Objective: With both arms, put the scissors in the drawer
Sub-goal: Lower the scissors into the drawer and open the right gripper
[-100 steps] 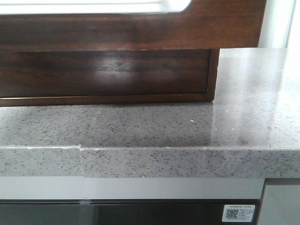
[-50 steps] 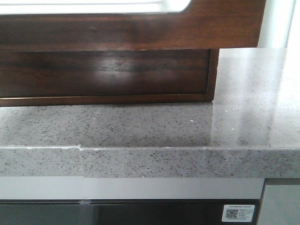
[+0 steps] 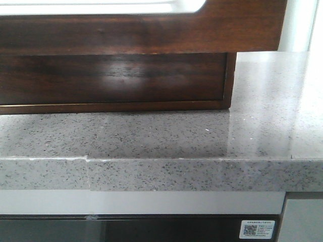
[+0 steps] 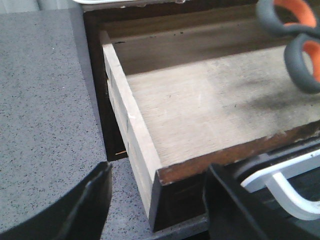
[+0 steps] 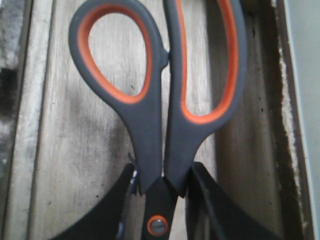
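Note:
The drawer (image 4: 210,105) is pulled open and its pale wooden bottom is bare. Its dark brown front with the pale cutout fills the top of the front view (image 3: 242,25). The scissors (image 5: 155,125) have grey handles lined with orange. My right gripper (image 5: 160,185) is shut on them near the pivot and holds them over the drawer's bottom. Their handles also show in the left wrist view (image 4: 300,45). My left gripper (image 4: 160,205) is open, with the drawer's front corner between its fingers. Neither gripper shows in the front view.
The drawer unit stands on a speckled grey stone counter (image 3: 151,136), which also lies beside the drawer (image 4: 45,100). The counter's front edge (image 3: 151,174) has a dark glossy panel below it.

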Robot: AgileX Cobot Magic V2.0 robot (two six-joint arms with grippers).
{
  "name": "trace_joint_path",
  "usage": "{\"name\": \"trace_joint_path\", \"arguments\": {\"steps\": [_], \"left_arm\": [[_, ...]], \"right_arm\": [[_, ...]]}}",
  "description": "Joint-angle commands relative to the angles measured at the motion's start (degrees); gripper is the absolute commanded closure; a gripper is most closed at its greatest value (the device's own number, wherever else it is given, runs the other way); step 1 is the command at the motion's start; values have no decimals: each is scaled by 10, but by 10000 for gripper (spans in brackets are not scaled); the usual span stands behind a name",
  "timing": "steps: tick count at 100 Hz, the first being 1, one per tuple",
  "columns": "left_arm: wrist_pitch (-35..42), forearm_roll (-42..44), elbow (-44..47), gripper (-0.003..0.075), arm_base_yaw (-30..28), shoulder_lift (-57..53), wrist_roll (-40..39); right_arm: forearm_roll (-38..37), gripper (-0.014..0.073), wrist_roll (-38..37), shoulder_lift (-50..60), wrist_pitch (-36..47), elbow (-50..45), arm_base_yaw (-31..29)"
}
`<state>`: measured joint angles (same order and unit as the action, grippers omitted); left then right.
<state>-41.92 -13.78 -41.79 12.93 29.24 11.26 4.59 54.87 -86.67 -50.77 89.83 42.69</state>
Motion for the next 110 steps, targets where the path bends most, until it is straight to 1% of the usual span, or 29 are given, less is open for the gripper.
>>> {"name": "trace_joint_path", "arguments": {"steps": [1,17,23,30,41,49,56,74,86,92,101,108,109,110], "left_arm": [[43,-7,-15,332,5,3,-4],[43,-7,-15,332,5,3,-4],[43,-7,-15,332,5,3,-4],[43,-7,-15,332,5,3,-4],[43,-7,-15,332,5,3,-4],[43,-7,-15,332,5,3,-4],[43,-7,-15,332,5,3,-4],[43,-7,-15,332,5,3,-4],[43,-7,-15,332,5,3,-4],[43,-7,-15,332,5,3,-4],[43,-7,-15,332,5,3,-4],[43,-7,-15,332,5,3,-4],[43,-7,-15,332,5,3,-4],[43,-7,-15,332,5,3,-4]], "right_arm": [[-15,550,6,12,41,16,0],[-27,547,6,7,41,16,0],[-31,528,6,7,41,16,0],[-31,481,6,7,41,16,0],[-32,372,6,7,41,16,0],[-36,326,6,7,41,16,0],[-38,310,0,9,41,16,0],[-39,310,-14,37,36,16,0],[-42,310,-54,75,22,16,-6],[-42,310,-88,99,3,16,-16],[-42,310,-145,132,-41,16,-46],[-42,310,-208,161,-63,9,-88],[-42,310,-208,164,-64,8,-88],[-42,310,-219,170,-65,5,-102]]}}
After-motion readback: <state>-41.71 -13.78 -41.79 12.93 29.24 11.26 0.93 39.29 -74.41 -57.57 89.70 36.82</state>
